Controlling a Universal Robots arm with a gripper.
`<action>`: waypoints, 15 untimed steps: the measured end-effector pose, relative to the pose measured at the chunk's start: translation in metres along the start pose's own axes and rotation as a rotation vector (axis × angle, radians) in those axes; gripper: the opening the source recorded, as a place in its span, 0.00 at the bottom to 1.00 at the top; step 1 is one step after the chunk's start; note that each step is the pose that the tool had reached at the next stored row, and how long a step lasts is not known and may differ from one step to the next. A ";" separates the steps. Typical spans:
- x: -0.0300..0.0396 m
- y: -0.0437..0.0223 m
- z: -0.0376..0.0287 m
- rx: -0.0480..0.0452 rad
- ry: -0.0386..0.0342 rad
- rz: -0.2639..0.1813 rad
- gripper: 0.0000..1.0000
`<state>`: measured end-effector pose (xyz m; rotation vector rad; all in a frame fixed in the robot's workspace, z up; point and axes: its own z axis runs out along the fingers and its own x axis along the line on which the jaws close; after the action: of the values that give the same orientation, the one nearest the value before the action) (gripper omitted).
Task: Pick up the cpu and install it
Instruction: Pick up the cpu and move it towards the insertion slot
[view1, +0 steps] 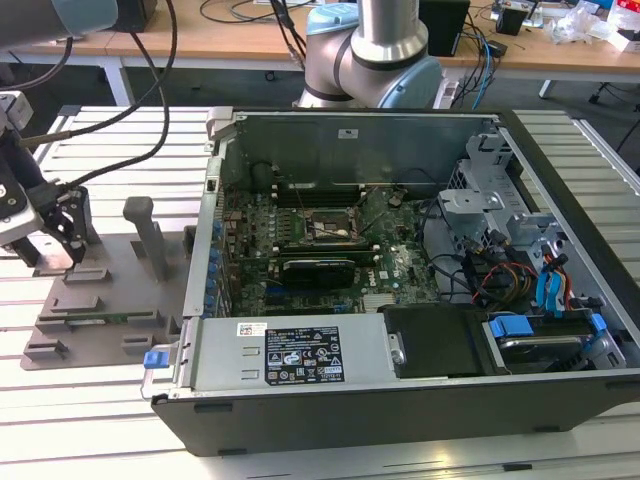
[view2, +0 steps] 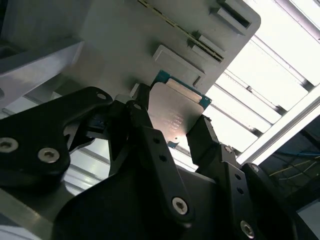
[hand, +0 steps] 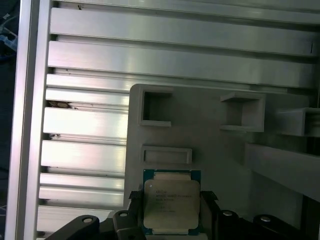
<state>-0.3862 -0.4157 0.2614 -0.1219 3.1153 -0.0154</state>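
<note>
Silvery lid up, the square cpu lies flat at the grey tray, jaws clenched on opposite edges.

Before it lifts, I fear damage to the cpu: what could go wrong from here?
The gripper flanks the cpu at its thin edges at the grey tray; a skewed hold could tilt or drop it. The socket sits deep in the case among cables, so clearance looks tight.

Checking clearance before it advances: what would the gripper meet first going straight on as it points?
Probably the grey tray: the gripper has the cpu between its fingers, and the tray lies right behind it; depth is unclear.
</note>
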 end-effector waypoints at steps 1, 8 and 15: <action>0.0000 0.0000 -0.0026 0.0000 0.0001 0.000 0.55; -0.0003 -0.0001 -0.0146 0.0000 0.0001 0.000 0.55; -0.0007 -0.0003 -0.0301 0.0000 0.0001 0.000 0.55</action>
<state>-0.3862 -0.4156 0.2915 -0.1218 3.1154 -0.0154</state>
